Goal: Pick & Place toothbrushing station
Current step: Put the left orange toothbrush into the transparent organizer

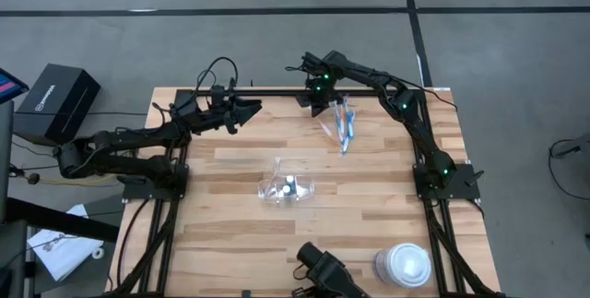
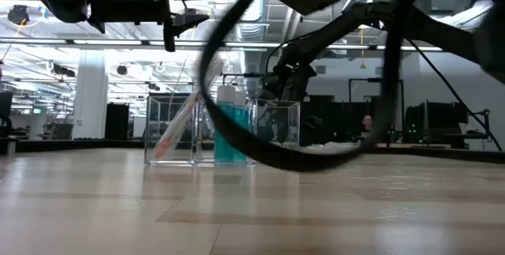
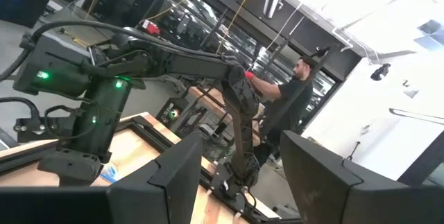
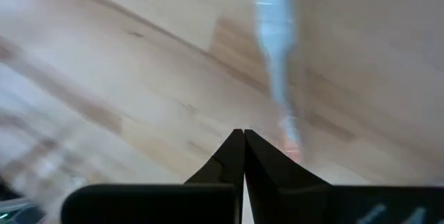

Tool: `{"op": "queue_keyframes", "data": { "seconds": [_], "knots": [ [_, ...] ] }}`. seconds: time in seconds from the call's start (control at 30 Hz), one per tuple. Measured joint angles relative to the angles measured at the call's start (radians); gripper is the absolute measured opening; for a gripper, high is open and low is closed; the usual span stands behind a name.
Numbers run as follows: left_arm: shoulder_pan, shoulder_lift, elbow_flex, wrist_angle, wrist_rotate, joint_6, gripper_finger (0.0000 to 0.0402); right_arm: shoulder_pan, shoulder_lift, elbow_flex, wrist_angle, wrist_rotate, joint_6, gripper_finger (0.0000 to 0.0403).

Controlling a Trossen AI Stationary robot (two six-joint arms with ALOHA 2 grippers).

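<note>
1. High view, left side: the left arm reached across the rear left part of the wooden table (image 1: 230, 215). The left gripper (image 1: 247, 111) hung near the rear edge, its jaws released and nothing between them.
2. The left wrist view confirmed this: the two dark fingers (image 3: 177, 172) stood apart with only the room showing in the gap. Farther off in that view, the right arm and a standing person (image 3: 291, 99) were visible beyond the table.
3. Table centre: a small clear plastic cup (image 1: 288, 188) lay on the wood with a small blue-green item inside it. It was well apart from both grippers.
4. Low view: clear containers (image 2: 225, 133) stood on the table, holding a blue-green object and a slim orange-and-white brush leaning at a tilt. A dark cable (image 2: 260, 140) looped in front of them.
5. Right of centre, near the rear edge: the right gripper (image 1: 320, 97) had its jaws clenched. The right wrist view showed the two fingertips (image 4: 243, 156) pressed together with no gap.
6. Just beside that gripper, a clear holder carrying blue toothbrushes (image 1: 343, 125) was on the table; whether the gripper touched it could not be told.
7. Front right corner: a white round lidded container (image 1: 404, 264) sat on the table, beside a dark camera mount (image 1: 324, 268) at the front edge.
</note>
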Motion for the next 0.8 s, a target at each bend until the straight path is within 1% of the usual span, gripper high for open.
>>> {"op": "queue_keyframes", "data": {
  "seconds": [0.07,0.17,0.33,0.4,0.47,0.57,0.63,0.73,0.8],
  "knots": [
    [0.0,0.0,0.0,0.0,0.0,0.0,0.019,0.005,0.0,0.001,0.018,-0.023,0.001,0.0],
    [0.0,0.0,0.0,0.001,0.0,-0.001,0.019,0.011,-0.002,0.038,0.021,-0.018,-0.01,0.0],
    [0.0,0.0,0.0,0.002,0.0,-0.006,0.019,-0.006,-0.011,0.221,0.015,-0.011,-0.062,0.0006],
    [0.0,0.0,0.0,0.002,0.001,-0.008,0.019,-0.02,-0.052,0.191,0.069,0.006,-0.061,0.0021],
    [0.0,0.0,0.0,0.003,0.001,-0.008,0.019,-0.038,-0.073,0.177,0.027,0.038,-0.07,0.0045],
    [0.0,0.0,0.0,0.003,0.001,-0.007,0.019,-0.048,-0.075,0.177,-0.053,0.111,-0.093,0.0086],
    [0.0,0.0,0.0,0.002,0.001,-0.003,0.019,-0.05,-0.071,0.176,-0.086,0.142,-0.113,0.0111],
    [0.0,0.0,0.0,0.001,0.001,0.0,0.019,-0.037,-0.054,0.169,-0.093,0.143,-0.132,0.0135],
    [0.0,0.0,0.0,0.001,0.001,0.0,0.019,-0.025,-0.048,0.14,-0.089,0.146,-0.133,0.0144]
  ]
}}
